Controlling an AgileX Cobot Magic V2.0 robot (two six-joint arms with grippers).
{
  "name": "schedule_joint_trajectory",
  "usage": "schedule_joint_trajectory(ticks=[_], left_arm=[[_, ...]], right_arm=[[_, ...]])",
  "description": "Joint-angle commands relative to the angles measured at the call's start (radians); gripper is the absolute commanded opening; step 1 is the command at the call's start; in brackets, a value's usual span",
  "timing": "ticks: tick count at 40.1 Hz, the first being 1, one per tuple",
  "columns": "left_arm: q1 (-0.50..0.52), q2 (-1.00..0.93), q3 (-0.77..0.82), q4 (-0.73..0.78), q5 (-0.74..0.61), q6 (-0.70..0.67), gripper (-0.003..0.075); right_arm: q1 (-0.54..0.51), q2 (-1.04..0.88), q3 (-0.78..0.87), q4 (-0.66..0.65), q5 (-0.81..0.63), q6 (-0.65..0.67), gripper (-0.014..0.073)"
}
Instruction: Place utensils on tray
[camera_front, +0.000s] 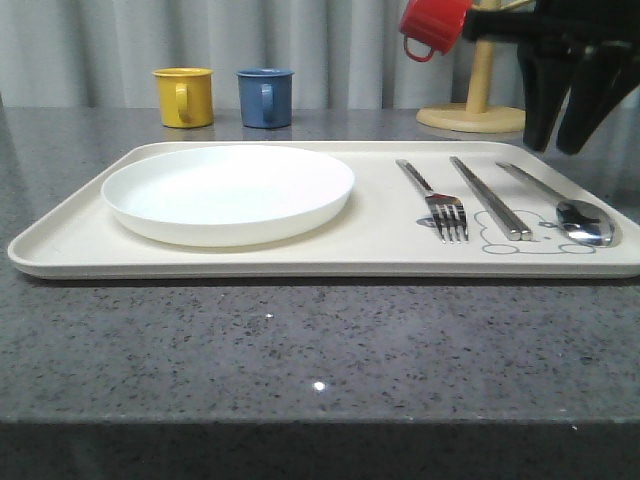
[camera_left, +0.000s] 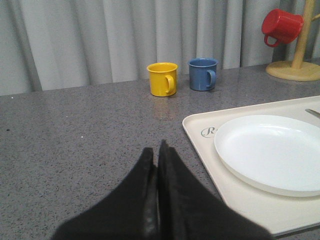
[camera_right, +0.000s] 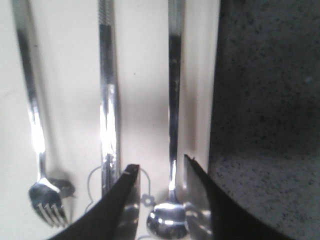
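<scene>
Spoon (camera_front: 585, 222): rightmost on tray (camera_front: 60, 255), beside chopsticks (camera_front: 490, 197), fork (camera_front: 437, 200) and plate (camera_front: 228, 192), long axis near-to-far, directly beneath the empty, spread right gripper (camera_right: 161, 172); left gripper (camera_left: 156, 155) closed, far left over table (camera_left: 75, 140).

I note a yellow mug (camera_front: 184, 96) and a blue mug (camera_front: 265, 97) standing upright just beside each other at the far side of my grey speckled table (camera_front: 300, 340), handles visible. A red mug (camera_front: 433, 24) hangs tilted on a pale wooden mug stand (camera_front: 472, 112) at far right; its peg is not clear to me. Grey pleated curtain (camera_front: 300, 50) behind
</scene>
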Motion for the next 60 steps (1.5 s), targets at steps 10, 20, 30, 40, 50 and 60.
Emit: schedule_joint_trajectory(ticks=[10,20,30,40,50,60], left_arm=[[0.001,0.010,-0.026,-0.009,-0.084,-0.008,-0.0018],[0.001,0.010,-0.026,-0.009,-0.084,-0.008,-0.0018],[0.001,0.010,-0.026,-0.009,-0.084,-0.008,-0.0018],[0.001,0.010,-0.026,-0.009,-0.084,-0.008,-0.0018],[0.001,0.010,-0.026,-0.009,-0.084,-0.008,-0.0018],[0.001,0.010,-0.026,-0.009,-0.084,-0.008,-0.0018]], right_arm=[[-0.004,-0.371,0.064,-0.008,-0.126,-0.184,0.0041],[-0.004,-0.730,0.445,-0.025,-0.463,-0.263,-0.0069],[-0.004,-1.096,0.863,-0.036,-0.789,-0.270,-0.0069],[-0.004,-1.384,1.130,-0.036,-0.871,-0.265,-0.0069],[-0.004,-1.463,1.157,-0.036,-0.871,-0.265,-0.0069],[-0.004,-1.463,1.157,-0.036,-0.871,-0.265,-0.0069]])
